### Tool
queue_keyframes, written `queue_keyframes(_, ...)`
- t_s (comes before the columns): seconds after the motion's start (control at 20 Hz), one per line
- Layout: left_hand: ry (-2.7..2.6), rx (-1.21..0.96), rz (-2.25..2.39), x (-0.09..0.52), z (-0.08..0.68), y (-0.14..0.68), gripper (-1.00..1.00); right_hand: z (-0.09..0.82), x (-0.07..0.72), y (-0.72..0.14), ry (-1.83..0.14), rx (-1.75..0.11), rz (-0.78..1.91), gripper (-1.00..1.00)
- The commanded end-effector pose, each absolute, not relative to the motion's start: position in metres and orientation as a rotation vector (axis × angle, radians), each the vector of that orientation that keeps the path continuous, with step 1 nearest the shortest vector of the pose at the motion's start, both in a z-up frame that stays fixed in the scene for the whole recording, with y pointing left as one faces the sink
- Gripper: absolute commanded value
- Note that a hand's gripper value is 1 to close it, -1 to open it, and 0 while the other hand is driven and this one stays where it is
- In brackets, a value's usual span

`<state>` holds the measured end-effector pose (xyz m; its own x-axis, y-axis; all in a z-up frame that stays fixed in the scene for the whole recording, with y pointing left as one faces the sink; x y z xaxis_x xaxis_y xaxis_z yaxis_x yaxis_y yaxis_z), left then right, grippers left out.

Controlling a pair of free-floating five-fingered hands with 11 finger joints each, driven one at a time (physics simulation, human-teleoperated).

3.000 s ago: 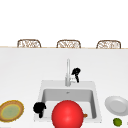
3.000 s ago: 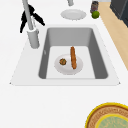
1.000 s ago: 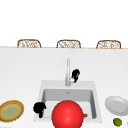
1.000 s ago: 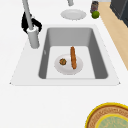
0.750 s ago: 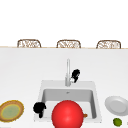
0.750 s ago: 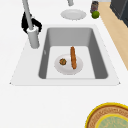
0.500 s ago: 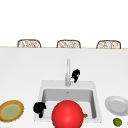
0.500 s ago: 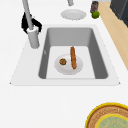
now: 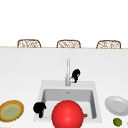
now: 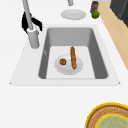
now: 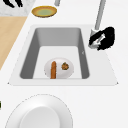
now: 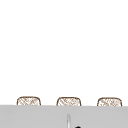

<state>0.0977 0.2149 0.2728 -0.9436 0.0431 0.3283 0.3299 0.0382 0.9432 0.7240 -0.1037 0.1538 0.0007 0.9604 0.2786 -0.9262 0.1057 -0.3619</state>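
Faucet (image 9: 67,72) stands center frame at the sink's (image 9: 41,87) back rim, right robot hand (image 9: 75,74) curled round its lever just right of it; left robot hand (image 9: 39,108) hangs lower left, fingers curled on nothing; big red ball (image 9: 67,115) blocks the basin; one sausage (image 10: 73,57) in the sink, three chairs (image 9: 28,43) behind the counter, two plates on it.

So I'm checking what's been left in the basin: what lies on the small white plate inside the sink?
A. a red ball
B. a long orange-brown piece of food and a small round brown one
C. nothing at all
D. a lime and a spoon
B: in the left side view the white plate in the sink carries a long orange-brown piece and, beside it, a small round brown piece.
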Motion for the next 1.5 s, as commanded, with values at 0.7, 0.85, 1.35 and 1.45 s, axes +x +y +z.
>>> queue_keyframes(0.7, -2.100, -0.386, -2.007, 0.098, 0.273, 0.215, 0.00, 0.251, 0.724, -0.166, -0.542, -0.111, 1.523, -1.00)
queue_keyframes(0.85, -2.100, -0.386, -2.007, 0.098, 0.273, 0.215, 0.00, 0.256, 0.711, -0.175, -0.580, -0.180, 1.526, -1.00)
queue_keyframes(1.35, -2.100, -0.386, -2.007, 0.098, 0.273, 0.215, 0.00, 0.265, 0.656, -0.205, -0.678, -0.358, 1.522, -1.00)
queue_keyframes(1.45, -2.100, -0.386, -2.007, 0.098, 0.273, 0.215, 0.00, 0.265, 0.642, -0.206, -0.661, -0.374, 1.530, -1.00)
